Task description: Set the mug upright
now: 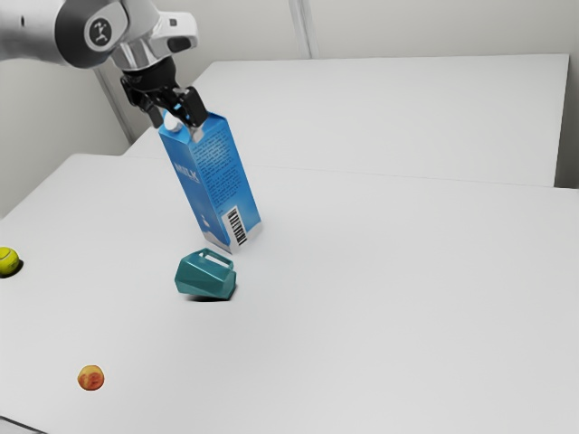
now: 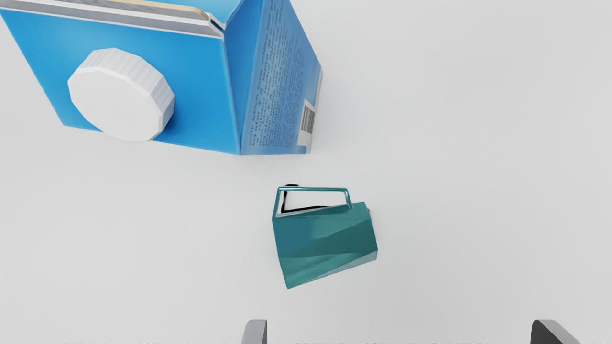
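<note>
The gripper [image 1: 176, 119] is positioned above the white table [image 1: 380, 289], at the level of the top of the milk carton [image 1: 213, 181]. In the exterior view, its fingers overlap the carton's upper end. In the wrist view, the two fingertips [image 2: 256, 332] are set wide apart, and the carton is apart from both of them.

The mug [image 1: 206, 276] is teal and faceted. It lies on its side on the table, just beside the base of the milk carton, and is not yet upright. The handle [image 2: 313, 189] is a thin, angular loop, located on the side of the mug nearest the carton. In the wrist view, the mug body is ahead of the fingertips and apart from them. The direction of the mouth cannot be determined.

The milk carton is blue and stands on its base. It has a white screw cap [image 2: 119, 98] on the sloped face of its top. An adjacent side panel carries printed text and, near the base, a barcode [image 1: 234, 226].

Two further items rest on the table. A yellow-green tennis ball [image 1: 8, 261] is located at the edge of the exterior view's left. A small, round, orange-red fruit [image 1: 90, 378] is located nearer to the exterior camera, well apart from the mug.
</note>
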